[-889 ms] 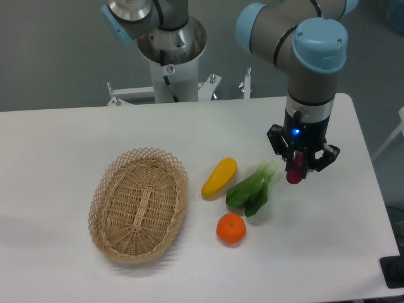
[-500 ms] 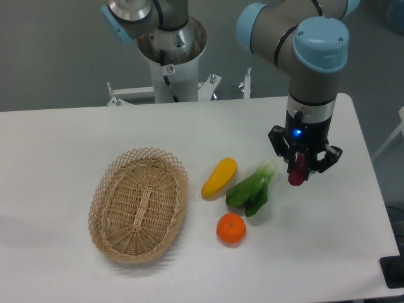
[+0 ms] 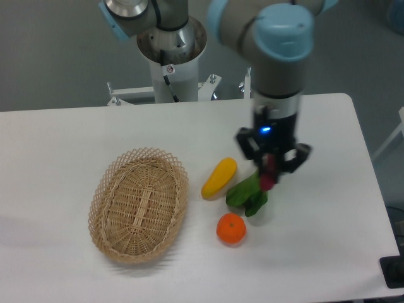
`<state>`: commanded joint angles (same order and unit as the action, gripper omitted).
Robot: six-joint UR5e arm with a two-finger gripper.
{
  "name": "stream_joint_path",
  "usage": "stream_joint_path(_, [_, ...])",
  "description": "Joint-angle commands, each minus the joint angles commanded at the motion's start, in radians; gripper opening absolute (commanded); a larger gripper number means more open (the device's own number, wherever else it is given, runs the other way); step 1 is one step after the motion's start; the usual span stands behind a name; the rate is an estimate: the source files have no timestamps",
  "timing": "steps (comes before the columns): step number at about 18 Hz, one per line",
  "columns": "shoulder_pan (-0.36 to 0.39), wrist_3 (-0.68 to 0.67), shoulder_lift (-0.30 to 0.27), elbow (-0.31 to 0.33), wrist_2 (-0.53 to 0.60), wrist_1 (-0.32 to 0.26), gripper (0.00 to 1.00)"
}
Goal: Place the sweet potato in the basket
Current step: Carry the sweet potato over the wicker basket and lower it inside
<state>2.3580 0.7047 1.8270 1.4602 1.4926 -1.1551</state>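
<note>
Wicker, tan and oval, the basket sits at the left of the white table. Moving right: a yellow squash, an orange fruit below it, then leafy greens. Above the greens hangs the gripper, blurred, its fingers pinching the reddish-purple sweet potato off the table, right of centre.

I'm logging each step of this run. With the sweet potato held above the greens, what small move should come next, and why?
Probably keep carrying it left toward the basket. The end effector is shut on the sweet potato, raised over the leafy green, while the basket sits empty well to the left, beyond the yellow squash.
</note>
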Motion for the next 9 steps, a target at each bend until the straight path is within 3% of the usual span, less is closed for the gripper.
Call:
stream_joint_path(2, [-0.072,-0.104,0.002,0.040,0.006,0.023,0.24])
stream_joint_path(5, [-0.161,-0.224,0.002,0.129,0.009,0.110,0.24])
stream_joint_path(9, [-0.239,-0.264,0.035,0.233,0.069,0.245,0.25])
